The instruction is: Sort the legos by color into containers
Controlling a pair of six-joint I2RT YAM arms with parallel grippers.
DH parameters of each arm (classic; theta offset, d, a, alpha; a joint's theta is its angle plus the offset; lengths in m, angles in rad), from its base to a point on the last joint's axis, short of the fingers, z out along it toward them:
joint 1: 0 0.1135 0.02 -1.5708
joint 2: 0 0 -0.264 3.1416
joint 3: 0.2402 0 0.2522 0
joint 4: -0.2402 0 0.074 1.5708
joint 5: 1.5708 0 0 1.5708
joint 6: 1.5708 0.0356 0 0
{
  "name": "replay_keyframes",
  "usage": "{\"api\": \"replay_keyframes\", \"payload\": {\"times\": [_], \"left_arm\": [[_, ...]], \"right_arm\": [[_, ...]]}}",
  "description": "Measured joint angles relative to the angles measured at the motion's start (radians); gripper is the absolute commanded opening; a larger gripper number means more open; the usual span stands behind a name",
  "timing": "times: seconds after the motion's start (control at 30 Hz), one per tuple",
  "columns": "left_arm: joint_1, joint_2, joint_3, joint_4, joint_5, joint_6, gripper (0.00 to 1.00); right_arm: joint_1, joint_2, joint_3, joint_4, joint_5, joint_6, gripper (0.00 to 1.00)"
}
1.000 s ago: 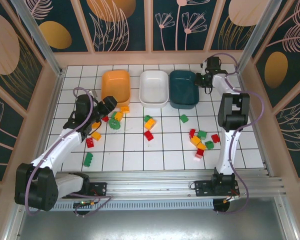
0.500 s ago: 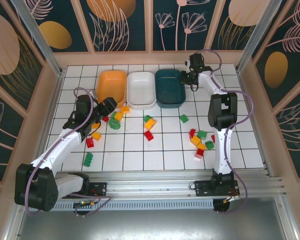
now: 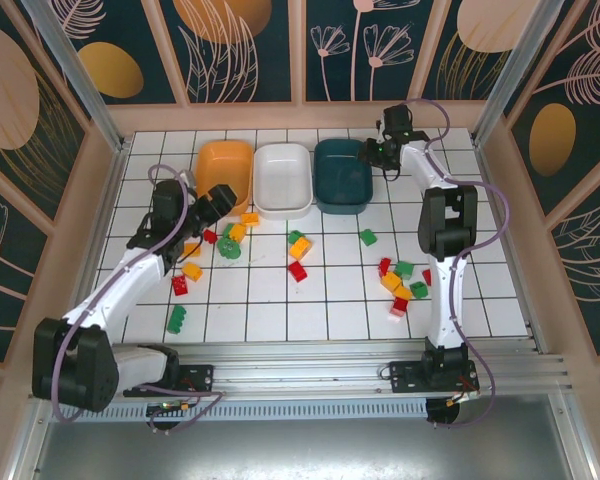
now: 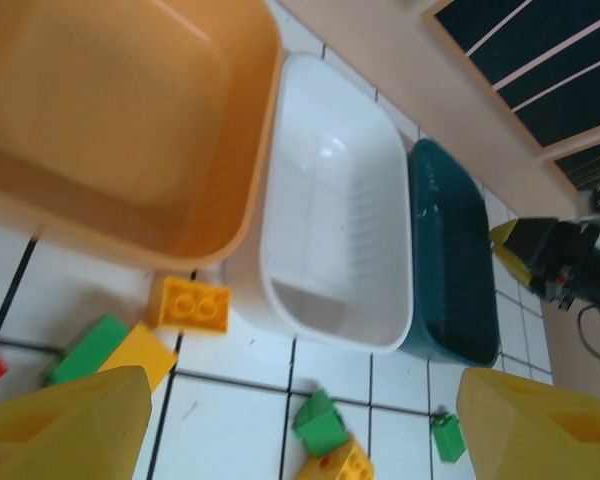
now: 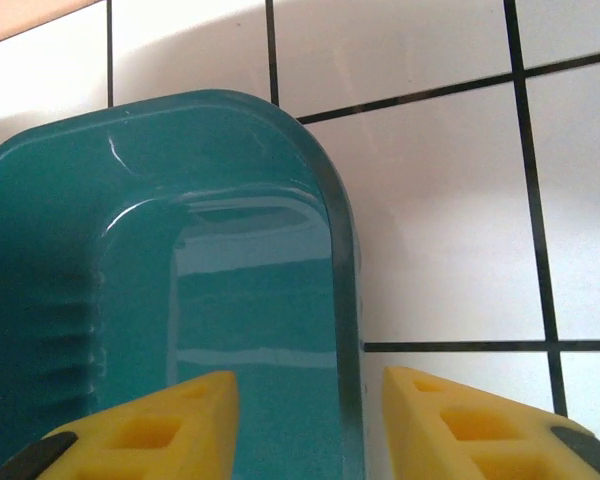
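Two cropped fingers of the right claw (image 5: 308,400) stood spread astride the dark teal plastic tray (image 5: 345,300) rim. Left claw (image 4: 300,420) gaped wide, likewise cropped.

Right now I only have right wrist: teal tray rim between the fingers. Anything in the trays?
Observer: No. From the top, the orange tray, white tray and teal tray all look empty.
Operator: Left hand?
Observer: The left hand is open, at the orange tray's near left corner.
Operator: Closest lego to it?
Observer: An orange lego, just in front of where the orange and white trays meet.
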State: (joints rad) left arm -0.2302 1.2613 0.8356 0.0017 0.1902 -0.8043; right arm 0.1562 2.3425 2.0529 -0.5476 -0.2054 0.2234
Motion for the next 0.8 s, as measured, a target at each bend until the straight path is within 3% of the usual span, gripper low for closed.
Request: {"api": "replay_keyframes", "payload": {"times": [0.2, 0.53, 0.7, 0.8], "left_arm": [[0.000, 0.272, 0.214, 0.058, 0.031, 0.019, 0.81], [0.000, 0.636, 0.417, 0.054, 0.090, 0.027, 0.81], [0.000, 0.713, 0.489, 0.048, 0.130, 0.034, 0.81], [-0.003, 0.728, 0.502, 0.060, 0.158, 0.034, 0.79]], "right_arm": [[-0.002, -0.122, -0.151, 0.029, 0.056, 0.004, 0.53], [0.034, -0.754, -0.861, 0.238, 0.167, 0.063, 0.58], [0.171, -0.814, -1.057, 0.286, 0.182, 0.091, 0.58], [0.198, -0.830, -1.121, 0.290, 0.186, 0.101, 0.58]]}}
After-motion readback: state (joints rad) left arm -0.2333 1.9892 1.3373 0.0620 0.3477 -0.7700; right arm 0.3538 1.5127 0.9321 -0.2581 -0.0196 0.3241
